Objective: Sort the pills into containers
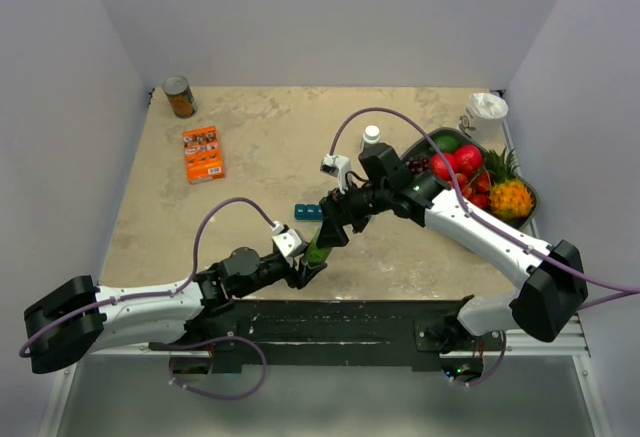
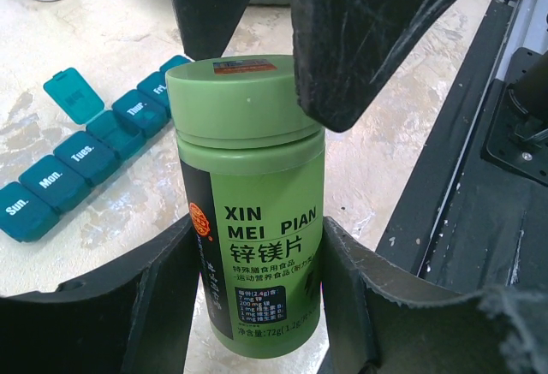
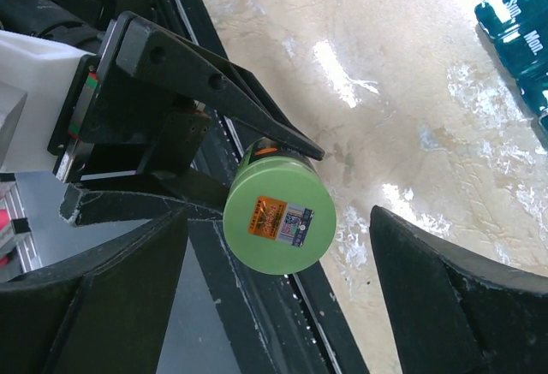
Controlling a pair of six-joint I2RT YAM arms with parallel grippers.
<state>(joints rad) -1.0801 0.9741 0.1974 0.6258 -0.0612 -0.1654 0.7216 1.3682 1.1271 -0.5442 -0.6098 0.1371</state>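
My left claw (image 2: 257, 293) is clamped on the lower body of the green bottle (image 2: 248, 246), one finger pressed to each side of the label. It holds the bottle roughly upright over the near edge of the table (image 2: 385, 160). What matters for the next move is how the bottle's long axis runs: up out of the left claw and nearly straight at the right wrist camera, which looks down onto the flat face of the cap (image 3: 280, 218). My right claw (image 3: 278, 220) hangs just above it with its jaws apart. The cap sits in the gap between them with clear space on both sides, a little nearer the finger on the left of that view. In the left wrist view, one right finger comes down at the cap's rim, though I cannot tell whether it touches. I judge the right claw is placed to close across the cap and twist it while the left braces the body. The teal pill organiser (image 2: 77, 169) lies flat on the table just beyond the bottle. Its row of day compartments runs off behind the bottle, and one lid (image 2: 73, 93) in the middle stands flipped open.
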